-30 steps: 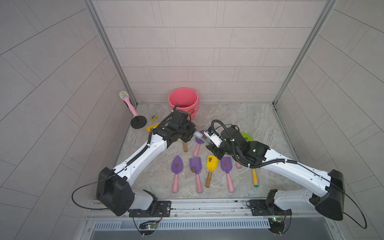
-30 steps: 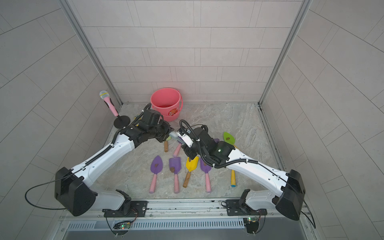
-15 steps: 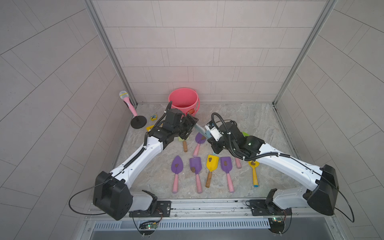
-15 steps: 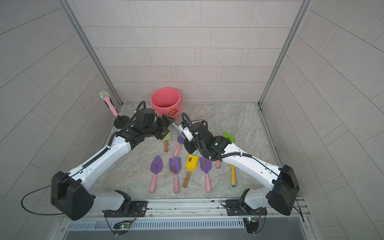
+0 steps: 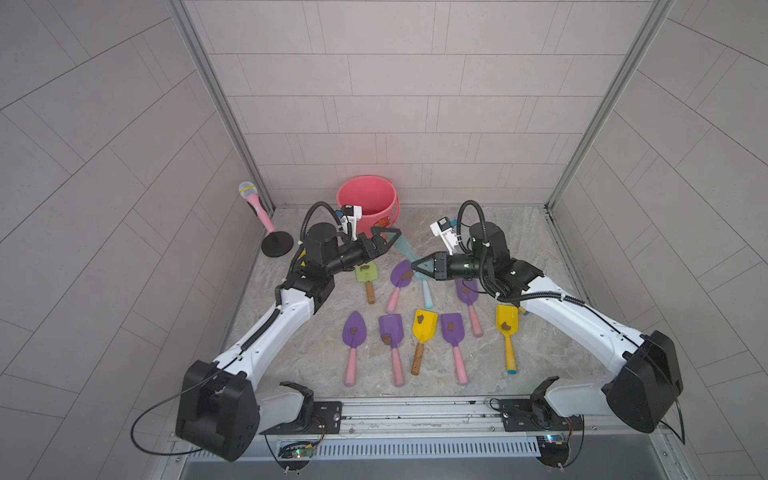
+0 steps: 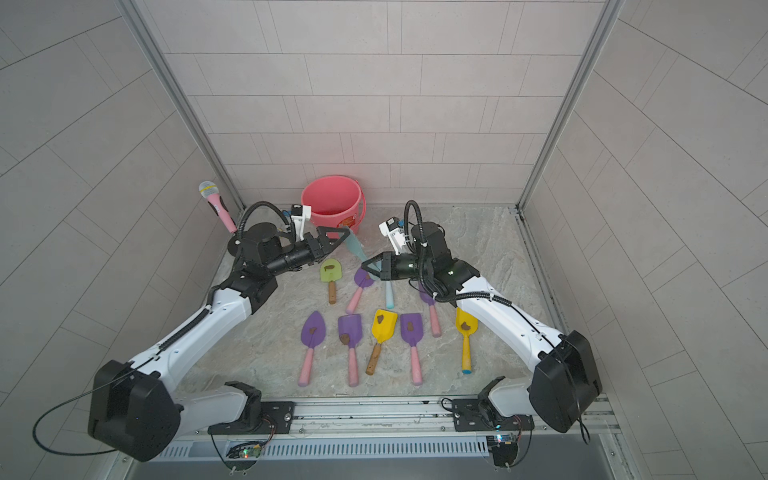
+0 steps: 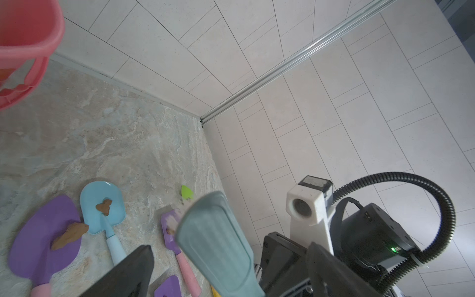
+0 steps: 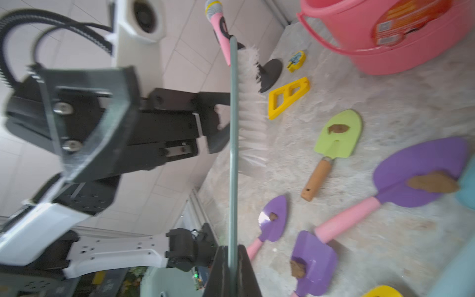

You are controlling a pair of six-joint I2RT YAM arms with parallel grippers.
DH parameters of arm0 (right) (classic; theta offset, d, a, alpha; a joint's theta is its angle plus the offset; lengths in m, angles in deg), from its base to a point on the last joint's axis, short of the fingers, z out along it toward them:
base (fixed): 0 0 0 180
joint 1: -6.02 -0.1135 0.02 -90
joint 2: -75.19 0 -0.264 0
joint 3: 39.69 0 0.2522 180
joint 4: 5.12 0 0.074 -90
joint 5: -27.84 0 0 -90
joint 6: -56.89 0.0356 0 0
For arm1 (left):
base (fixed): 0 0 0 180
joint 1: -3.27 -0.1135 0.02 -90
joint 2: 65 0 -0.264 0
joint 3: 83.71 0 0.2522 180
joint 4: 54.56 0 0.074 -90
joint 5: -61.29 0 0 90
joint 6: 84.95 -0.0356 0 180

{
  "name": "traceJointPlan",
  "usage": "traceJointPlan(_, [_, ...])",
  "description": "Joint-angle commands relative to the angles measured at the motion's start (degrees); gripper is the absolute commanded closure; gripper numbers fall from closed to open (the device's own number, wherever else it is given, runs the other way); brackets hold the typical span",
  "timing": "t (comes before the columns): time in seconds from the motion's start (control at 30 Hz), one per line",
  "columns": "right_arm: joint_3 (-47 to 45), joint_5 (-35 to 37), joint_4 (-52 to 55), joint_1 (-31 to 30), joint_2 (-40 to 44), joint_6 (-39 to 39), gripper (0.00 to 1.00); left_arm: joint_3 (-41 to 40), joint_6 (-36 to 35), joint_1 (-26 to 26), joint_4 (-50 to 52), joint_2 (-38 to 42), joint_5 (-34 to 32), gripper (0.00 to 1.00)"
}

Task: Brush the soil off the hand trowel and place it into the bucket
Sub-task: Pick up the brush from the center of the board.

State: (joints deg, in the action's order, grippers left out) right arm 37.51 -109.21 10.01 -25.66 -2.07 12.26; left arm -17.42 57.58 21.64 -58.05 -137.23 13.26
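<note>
Purple trowels [image 5: 390,332] number five, yellow trowels [image 5: 424,326] two — one bucket [image 5: 370,191].

**Bucket** [image 5: 365,195]: round coral-pink pail, upright at upper centre of both top views, with a thin bail handle and a red-orange sticker on its side.

**Hand trowels:** all lie flat, blades toward the top of the frame.
- **Lower row, left to right:** pointed purple trowel [image 5: 351,338], square purple trowel [image 5: 391,324], brown-handled yellow trowel [image 5: 427,328], pink-handled purple trowel [image 5: 455,322], yellow-handled yellow trowel [image 5: 508,316].
- **Above them:** green trowel [image 5: 367,276], rounded purple trowel [image 5: 398,272], light-blue trowel [image 5: 427,293] with its blade hidden here, short purple trowel [image 5: 466,293].

**Soil** [image 5: 420,319]: one dark-brown lump on each visible blade.

**Brush** [image 5: 401,249]: teal back, white bristles, raised and tilted just below the bucket.
</note>
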Motion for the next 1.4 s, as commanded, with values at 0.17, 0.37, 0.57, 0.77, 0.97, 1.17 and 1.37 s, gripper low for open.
traceJointPlan(0.17, [0.3, -6.1, -11.4, -1.6, 0.7, 8.8, 1.00, -4.6, 12.5, -0.3, -21.2, -1.6, 0.8, 0.40])
traceJointPlan(0.37, [-0.3, -5.8, -12.9, -1.9, -0.5, 9.3, 0.89, -6.0, 17.3, 0.3, -26.6, -0.1, -1.6, 0.79])
traceJointPlan(0.57, [-2.4, -3.6, -13.1, -1.8, 0.5, 9.4, 0.77, -6.2, 13.3, 0.3, -20.4, 3.7, -7.1, 0.97])
traceJointPlan(0.77, [-6.9, -1.5, -23.6, -2.3, 1.4, 17.0, 0.90, -8.4, 16.9, 0.3, -26.0, 4.5, -12.8, 0.97])
traceJointPlan(0.97, [-7.2, 1.6, -25.5, -3.0, 1.7, 19.6, 1.00, -9.4, 21.0, 0.3, -33.8, 1.7, -12.2, 0.97])
traceJointPlan(1.17, [-6.7, 5.6, -19.2, -1.5, 2.9, 17.0, 1.00, -11.2, 15.9, 0.3, -30.5, 4.0, -12.1, 0.10])
traceJointPlan(1.37, [-5.2, 3.2, -4.5, 5.3, 2.6, 7.8, 1.00, -1.4, -17.5, 2.8, 27.7, 17.9, -25.0, 0.00])
